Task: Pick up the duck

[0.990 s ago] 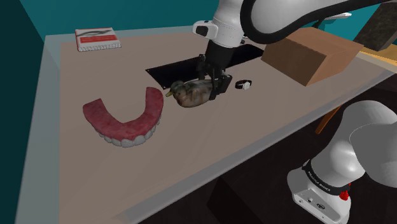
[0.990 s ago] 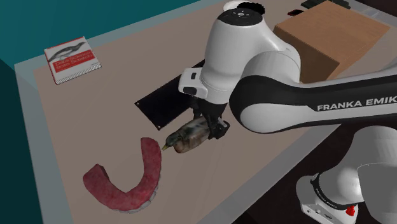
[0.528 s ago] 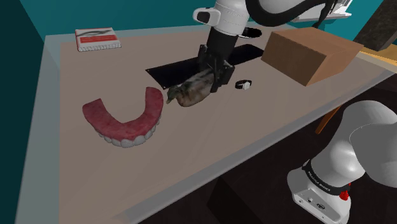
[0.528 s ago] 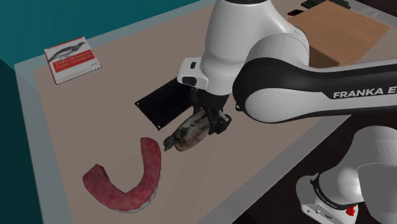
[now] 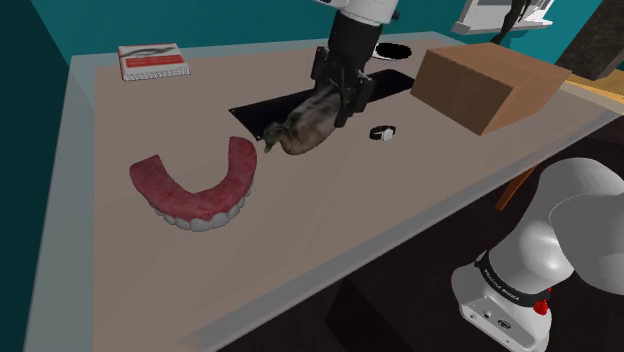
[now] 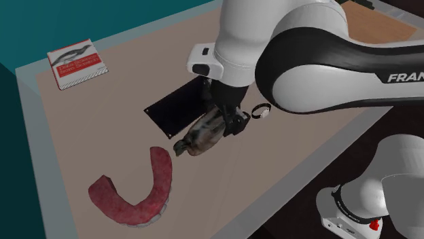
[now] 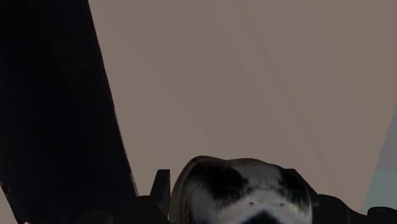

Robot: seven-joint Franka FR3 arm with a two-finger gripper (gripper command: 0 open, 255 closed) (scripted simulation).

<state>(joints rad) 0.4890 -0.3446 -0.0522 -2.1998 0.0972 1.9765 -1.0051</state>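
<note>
Shoulder view: the pincer (image 5: 337, 103) is clenched on the duck (image 5: 298, 133), gripping its rear end. The duck is mottled brown and grey, tilted with its bill pointing down toward this view's left, and it appears clear of the bench (image 5: 400, 210). It hangs at the near edge of a flat black mat (image 5: 275, 108). A small black-and-white wristwatch (image 5: 381, 132) lies on the bench just to the right of the duck. A pink denture model (image 5: 195, 190) with white teeth lies to the left, apart from the duck. A red-and-white book (image 5: 152, 61) sits near the far left corner, and a brown cardboard box (image 5: 485, 85) stands at the far right. A second white robot arm is at lower right. Second exterior view: the white arm (image 6: 285, 47) reaches over the bench (image 6: 292, 146), and the pincer (image 6: 230, 124) grasps the duck (image 6: 198, 138) by its upper end. The bill points down toward the denture model (image 6: 136, 193) without touching it. The black mat (image 6: 170, 108), the wristwatch (image 6: 259, 112) and the book (image 6: 76, 62) lie as noted above. Wrist view: the duck (image 7: 245, 191) sits between the fingers (image 7: 160, 181) (one on each flank, closed against the body). The bench (image 7: 254, 76) lies below it and the black mat (image 7: 57, 108) to one side.
</note>
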